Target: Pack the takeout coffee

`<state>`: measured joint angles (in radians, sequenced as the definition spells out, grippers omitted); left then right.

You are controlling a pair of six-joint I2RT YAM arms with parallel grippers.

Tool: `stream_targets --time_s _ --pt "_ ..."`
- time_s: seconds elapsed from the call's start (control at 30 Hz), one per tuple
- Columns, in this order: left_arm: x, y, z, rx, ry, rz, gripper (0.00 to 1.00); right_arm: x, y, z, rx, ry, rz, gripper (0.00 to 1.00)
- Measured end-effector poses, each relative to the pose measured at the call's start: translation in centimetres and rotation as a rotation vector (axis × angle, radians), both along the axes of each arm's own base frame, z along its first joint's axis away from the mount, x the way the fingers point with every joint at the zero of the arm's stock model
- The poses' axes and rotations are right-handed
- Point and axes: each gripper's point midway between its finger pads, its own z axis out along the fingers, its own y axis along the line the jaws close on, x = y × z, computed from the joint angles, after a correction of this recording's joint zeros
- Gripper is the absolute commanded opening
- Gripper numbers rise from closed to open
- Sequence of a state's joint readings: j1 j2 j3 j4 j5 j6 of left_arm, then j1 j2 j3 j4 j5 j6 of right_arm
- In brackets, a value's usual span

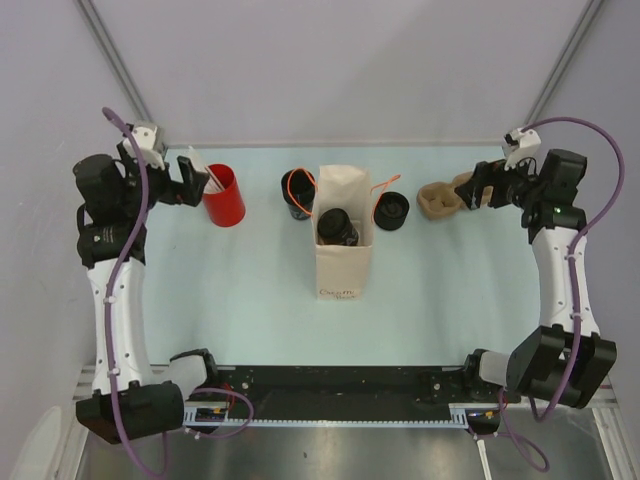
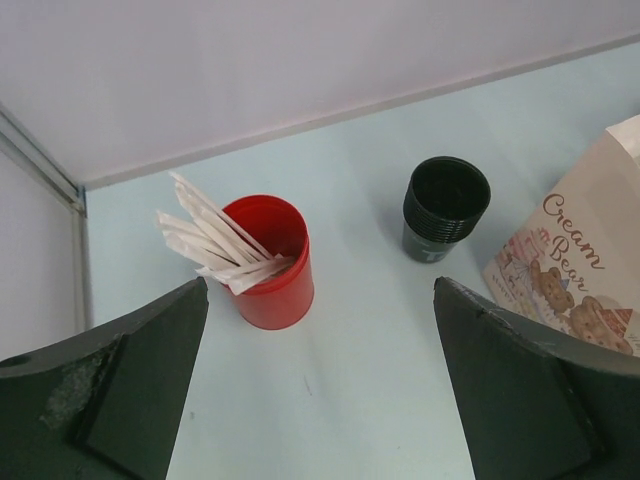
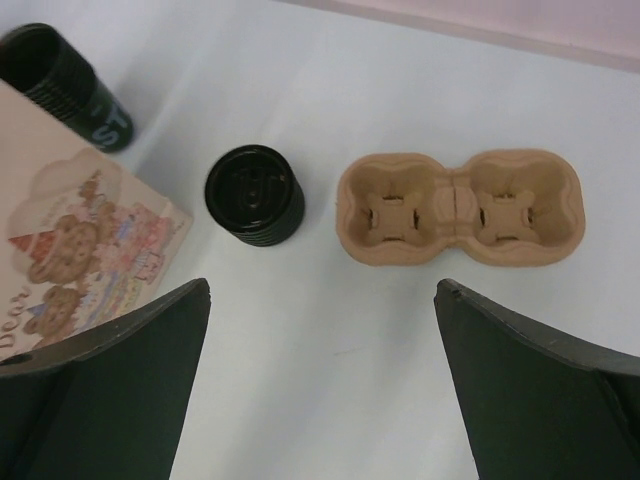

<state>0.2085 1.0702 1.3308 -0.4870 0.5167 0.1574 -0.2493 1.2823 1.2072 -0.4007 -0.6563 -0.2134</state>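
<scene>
The bench (image 1: 250, 290) carries one red cup (image 1: 224, 196) holding several white sticks (image 2: 215, 240), whose exact number cannot be read. It also carries one paper bag (image 1: 344, 262) and one cardboard cup carrier (image 1: 440, 200) with two sockets. There are two tall black cups in total, one black cup (image 1: 297, 196) on the bench and one black cup (image 1: 336, 226) in the bag, plus one squat black round piece (image 1: 392, 209). Two arms are fitted, each with one pincer: left pincer (image 1: 188, 181), right pincer (image 1: 478, 189).
</scene>
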Motion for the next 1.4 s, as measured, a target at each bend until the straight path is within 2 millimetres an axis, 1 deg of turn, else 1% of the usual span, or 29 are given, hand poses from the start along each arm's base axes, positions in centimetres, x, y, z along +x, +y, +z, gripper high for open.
stream_targets --time_s 0.07,0.13,0.2,0.23,0.37,0.43,0.53,0.6,0.63,0.7,0.8,0.9,1.0,1.23,1.4 --pt "0.0 0.3 -1.2 -0.038 0.016 -0.006 0.99 -0.7 0.7 1.2 0.009 -0.033 0.035 1.00" --pt "-0.3 0.1 -2.5 -0.071 0.036 -0.026 1.00 -1.5 1.4 2.5 0.013 -0.071 0.069 1.00" --pt "-0.7 -0.4 -3.1 -0.090 0.048 -0.053 1.00 -2.4 2.1 3.8 0.017 -0.108 0.100 1.00" --pt "-0.9 -0.7 -3.1 -0.098 0.049 -0.067 0.99 -2.9 2.4 4.4 0.020 -0.125 0.112 1.00" --pt "-1.6 -1.4 -2.1 -0.104 0.021 -0.095 0.99 -5.0 3.6 7.6 0.036 -0.212 0.138 1.00" --pt "-2.0 -1.4 -1.1 -0.112 -0.009 -0.081 1.00 -6.3 4.3 9.5 0.055 -0.255 0.154 1.00" --pt "-2.6 -1.1 1.1 -0.109 -0.094 -0.043 0.99 -7.8 5.5 12.4 0.085 -0.317 0.201 1.00" --pt "-3.3 -1.2 2.3 -0.099 -0.152 -0.040 0.99 -8.3 6.1 13.8 0.109 -0.342 0.228 1.00" --pt "-3.5 -1.3 2.6 -0.097 -0.167 -0.043 0.99 -8.5 6.3 14.3 0.121 -0.349 0.237 1.00" --pt "-3.8 -1.5 3.2 -0.098 -0.202 -0.047 0.99 -8.8 6.6 15.0 0.140 -0.354 0.251 1.00" --pt "-3.9 -1.6 2.1 -0.100 -0.201 -0.055 0.99 -9.2 6.9 15.9 0.151 -0.364 0.257 1.00" --pt "-3.4 -1.4 0.9 -0.108 -0.171 -0.048 0.99 -9.4 6.8 16.7 0.147 -0.382 0.248 1.00" --pt "-3.2 -1.3 0.4 -0.112 -0.159 -0.041 0.99 -9.5 6.5 17.1 0.141 -0.392 0.212 1.00" --pt "-3.4 -1.5 0.5 -0.120 -0.166 -0.050 0.99 -8.9 4.7 17.1 0.128 -0.392 0.076 1.00" --pt "-3.3 -1.3 0.0 -0.136 -0.153 -0.038 0.99 -8.2 3.7 16.4 0.125 -0.376 0.008 1.00"
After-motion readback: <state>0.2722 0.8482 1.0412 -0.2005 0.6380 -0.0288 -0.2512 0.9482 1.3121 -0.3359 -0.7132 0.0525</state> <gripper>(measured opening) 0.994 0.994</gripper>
